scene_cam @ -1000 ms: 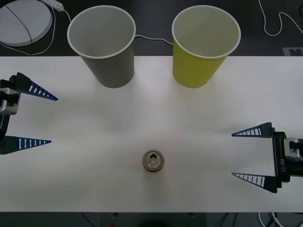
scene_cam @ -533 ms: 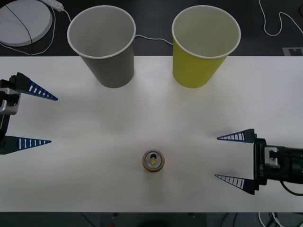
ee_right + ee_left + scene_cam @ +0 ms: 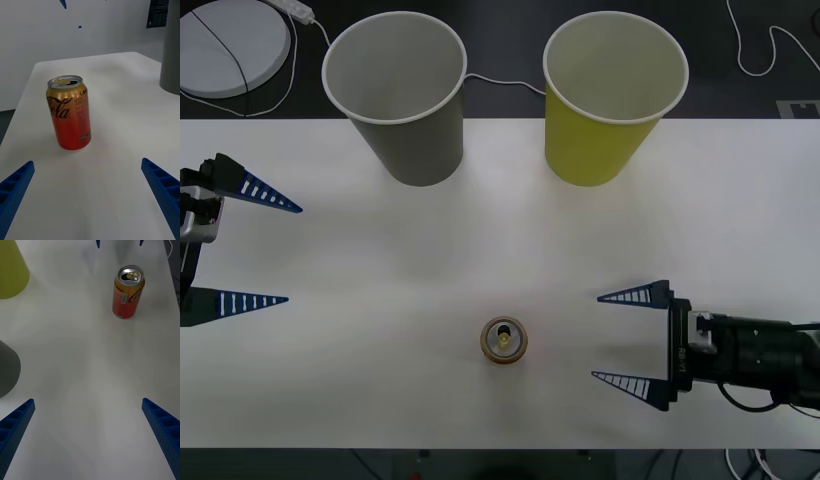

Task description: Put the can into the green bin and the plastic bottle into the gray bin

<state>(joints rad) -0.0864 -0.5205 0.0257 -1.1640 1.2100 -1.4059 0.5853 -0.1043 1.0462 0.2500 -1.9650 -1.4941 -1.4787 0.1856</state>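
- The can (image 3: 505, 341) stands upright on the white surface (image 3: 380, 380), toward the near edge at about 6 o'clock from the middle of the front view, its metal top and pull tab facing up.
- In the right wrist view the can (image 3: 69, 113) shows a red lower body fading to orange-yellow near the top, with printed script on its side; nothing touches it.
- The right gripper (image 3: 612, 337) lies low over the surface at about 3 o'clock of the can, its two blue ribbed fingers spread wide apart and pointing toward the can, holding nothing.
- The fingertips of the right gripper stop short of the can, with bare surface between them.
- The left gripper (image 3: 288, 254) sits at the far left edge of the surface, at about 9 to 10 o'clock of the can and well apart from it, its fingers likewise spread and empty.
- The gray bin (image 3: 402, 110) stands upright at the far edge of the surface, at about 11 o'clock of the can, its white inside visible.
- The green bin (image 3: 608, 110) stands upright beside it, at about 1 o'clock of the can, apart from the gray bin.
- In the left wrist view the can (image 3: 128, 292) stands alone on the surface, with the green bin (image 3: 11, 272) well off to one side.
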